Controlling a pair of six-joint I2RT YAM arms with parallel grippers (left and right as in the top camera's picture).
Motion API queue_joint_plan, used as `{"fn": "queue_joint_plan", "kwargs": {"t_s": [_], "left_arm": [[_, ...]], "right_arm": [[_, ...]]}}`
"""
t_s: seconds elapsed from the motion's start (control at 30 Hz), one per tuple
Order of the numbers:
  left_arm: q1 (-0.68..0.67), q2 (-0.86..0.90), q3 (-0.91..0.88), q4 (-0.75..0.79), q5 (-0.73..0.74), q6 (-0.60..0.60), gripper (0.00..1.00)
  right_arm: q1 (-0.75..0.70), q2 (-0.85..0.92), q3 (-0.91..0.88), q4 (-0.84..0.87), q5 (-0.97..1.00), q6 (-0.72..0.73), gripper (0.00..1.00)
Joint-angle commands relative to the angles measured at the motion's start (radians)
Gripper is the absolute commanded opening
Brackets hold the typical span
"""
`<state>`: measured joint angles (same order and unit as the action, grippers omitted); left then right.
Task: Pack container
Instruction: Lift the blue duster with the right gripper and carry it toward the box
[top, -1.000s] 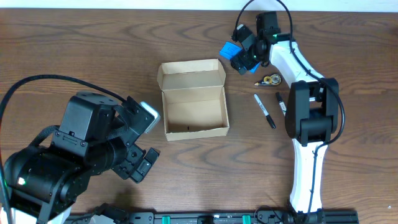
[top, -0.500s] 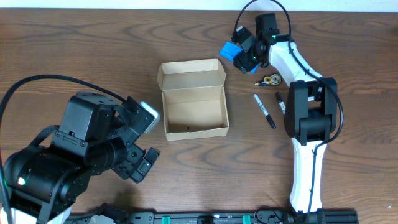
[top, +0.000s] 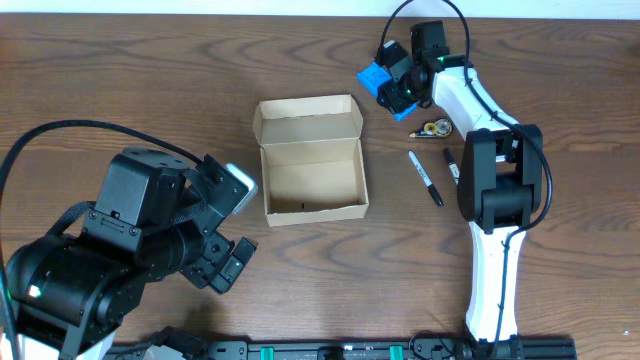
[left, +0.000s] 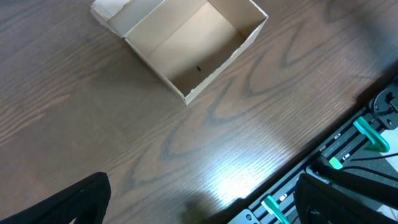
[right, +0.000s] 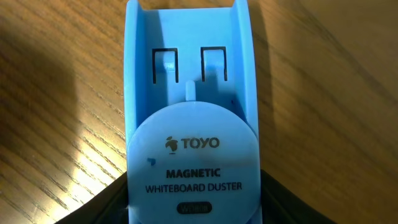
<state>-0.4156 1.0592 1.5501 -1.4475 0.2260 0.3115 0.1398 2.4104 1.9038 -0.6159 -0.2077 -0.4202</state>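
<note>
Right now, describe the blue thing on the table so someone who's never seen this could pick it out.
Start at the open cardboard box mid-table and look up and to its right, where the right tool grips a whiteboard duster. It is bright blue plastic, its round label printed TOYO Magnetic Whiteboard Duster, unlike the slim black pens and the small round object nearby.

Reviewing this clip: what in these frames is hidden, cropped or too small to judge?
- Right pincer: overhead, its fingertips are hidden behind the blue duster; the right wrist view is filled by the duster, fingers cut off at the bottom edge.
- Left pincer: overhead, visible just left of the box; in the left wrist view only dark finger corners show.
- Small gold item: too small to identify.
- Container floor speck: unidentifiable.
</note>
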Motion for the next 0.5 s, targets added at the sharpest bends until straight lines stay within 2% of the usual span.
{"fn": "queue_joint_plan", "kwargs": {"t_s": [0.0,0.17,0.47], "left_arm": [[0.003,-0.001,0.018,-0.004,0.003,0.006,0.95],[0.003,-0.001,0.018,-0.004,0.003,0.006,0.95],[0.003,-0.001,0.018,-0.004,0.003,0.006,0.95]], "right_arm": [[0.006,0.002,0.032,-0.003,0.001,0.085,0.49],[0.006,-0.037,0.103,-0.036,0.001,0.095,0.5],[0.008,-0.098,0.315,-0.198,-0.005,0.125,0.49]]}}
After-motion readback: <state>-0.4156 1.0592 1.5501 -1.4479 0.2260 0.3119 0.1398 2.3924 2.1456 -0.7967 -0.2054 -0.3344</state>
